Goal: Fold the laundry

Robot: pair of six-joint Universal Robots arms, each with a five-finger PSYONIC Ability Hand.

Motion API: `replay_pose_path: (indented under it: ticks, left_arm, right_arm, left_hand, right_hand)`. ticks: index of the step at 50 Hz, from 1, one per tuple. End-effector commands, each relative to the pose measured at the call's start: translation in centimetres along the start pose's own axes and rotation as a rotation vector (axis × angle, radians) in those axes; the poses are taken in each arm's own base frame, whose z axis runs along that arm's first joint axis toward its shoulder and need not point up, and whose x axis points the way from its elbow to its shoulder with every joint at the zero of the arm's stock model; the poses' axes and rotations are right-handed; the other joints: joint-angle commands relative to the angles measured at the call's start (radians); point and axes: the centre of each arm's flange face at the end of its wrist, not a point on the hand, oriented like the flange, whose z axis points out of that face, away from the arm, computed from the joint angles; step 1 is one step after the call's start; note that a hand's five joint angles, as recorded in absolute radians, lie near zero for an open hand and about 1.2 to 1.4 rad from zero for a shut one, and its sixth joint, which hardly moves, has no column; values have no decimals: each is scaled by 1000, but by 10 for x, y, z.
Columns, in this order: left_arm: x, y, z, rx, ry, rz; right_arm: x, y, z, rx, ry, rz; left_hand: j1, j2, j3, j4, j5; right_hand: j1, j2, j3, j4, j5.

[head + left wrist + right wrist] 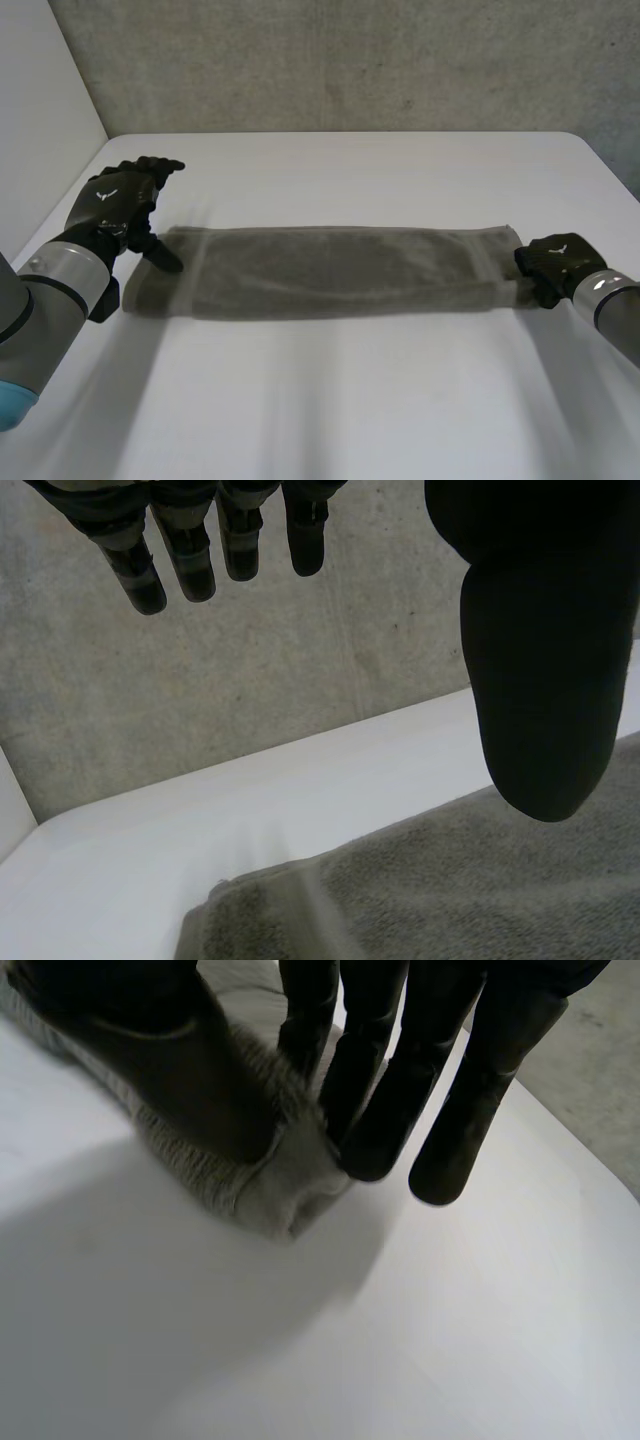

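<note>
Towel (pixel 330 272) corner half-hidden under right hand (pixel 553 265)

A grey-brown terry towel (pixel 330 272) lies flat on the white desk (pixel 340 400). It forms a long, narrow band running from 9 o'clock to 3 o'clock across the desk's middle, and looks doubled lengthwise. Its long edges are nearly parallel, and a hem band crosses it near each short end. The 3 o'clock corner is bunched, pinched by the right hand's (pixel 556 262) fingers. The 9 o'clock end lies flat.
</note>
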Motion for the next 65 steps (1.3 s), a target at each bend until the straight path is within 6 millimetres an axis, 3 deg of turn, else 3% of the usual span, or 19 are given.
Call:
replay_pose_path:
  ticks: [1,12,19,21,25,27,28,30,31,35,38,42,44,45,46,48,52,57,65]
  left_arm:
    - [1,1,-1,-4,3,0]
    - [0,2,-1,-4,0,1]
    - [0,1,-2,-1,2,2]
    - [2,0,-3,2,5,2]
    - [2,0,-3,5,7,3]
    - [2,0,-4,5,7,3]
    - [2,1,-4,4,5,2]
    - [2,1,-4,4,5,2]
    - [2,0,-4,10,5,3]
    - [2,-1,-5,16,7,4]
    - [2,-1,-6,19,5,4]
    - [2,0,-6,31,6,7]
    - [2,0,-6,34,7,11]
    - [2,0,-6,34,9,12]
    - [2,0,-6,34,9,12]
    - [3,1,-7,31,10,12]
    - [3,3,-6,25,12,13]
    - [4,6,-6,16,14,14]
    - [4,7,-5,19,16,16]
  right_arm:
    - [30,5,9,-8,75,19]
    - [101,23,10,-155,281,-207]
    - [126,-13,4,-123,417,-321]
    - [94,-73,-4,55,398,-351]
    - [38,-122,-11,221,311,-372]
    - [-27,-160,-26,372,202,-403]
    - [-27,-160,-27,373,202,-403]
    - [-103,-177,-41,500,72,-445]
    - [-103,-177,-41,500,72,-446]
    - [-198,-166,-59,585,-116,-504]
    - [-240,-144,-66,567,-218,-542]
    - [-256,-129,-66,540,-265,-559]
    - [-258,-125,-66,528,-275,-556]
    - [-257,-126,-68,529,-277,-548]
    - [-252,-129,-69,530,-265,-534]
    - [-246,-135,-75,533,-251,-509]
    - [-221,-145,-82,527,-237,-391]
    - [-156,-136,-69,422,-158,-155]
    - [-105,-55,-54,114,-159,-21]
  left_hand:
    - [0,7,6,9,-36]
    - [0,7,6,9,-36]
    - [0,7,6,9,-36]
    - [0,7,6,9,-36]
    - [0,7,6,9,-36]
    - [0,7,6,9,-36]
    - [0,7,6,9,-36]
    - [0,7,6,9,-36]
    - [0,7,6,9,-36]
    - [0,7,6,9,-36]
    - [0,7,6,9,-36]
    - [0,7,6,9,-36]
    - [0,7,6,9,-36]
    - [0,7,6,9,-36]
    - [0,7,6,9,-36]
    - [0,7,6,9,-36]
    - [0,7,6,9,-36]
    - [0,7,6,9,-36]
    - [0,7,6,9,-36]
  right_hand:
    - [96,89,95,92,100]
    - [96,89,95,92,100]
    - [96,89,95,92,100]
    - [96,89,95,92,100]
    - [96,89,95,92,100]
    - [96,89,95,92,100]
    - [96,89,95,92,100]
    - [96,89,95,92,100]
    - [96,89,95,92,100]
    - [96,89,95,92,100]
    - [96,89,95,92,100]
    - [96,89,95,92,100]
    - [96,89,95,92,100]
    - [-133,-140,-133,-136,-129]
    - [-815,-822,-816,-818,-811]
    - [-1126,-1133,-1126,-1129,-1122]
    - [-1126,-1133,-1126,-1129,-1122]
    - [-1126,-1133,-1126,-1129,-1122]
    - [-1126,-1133,-1126,-1129,-1122]
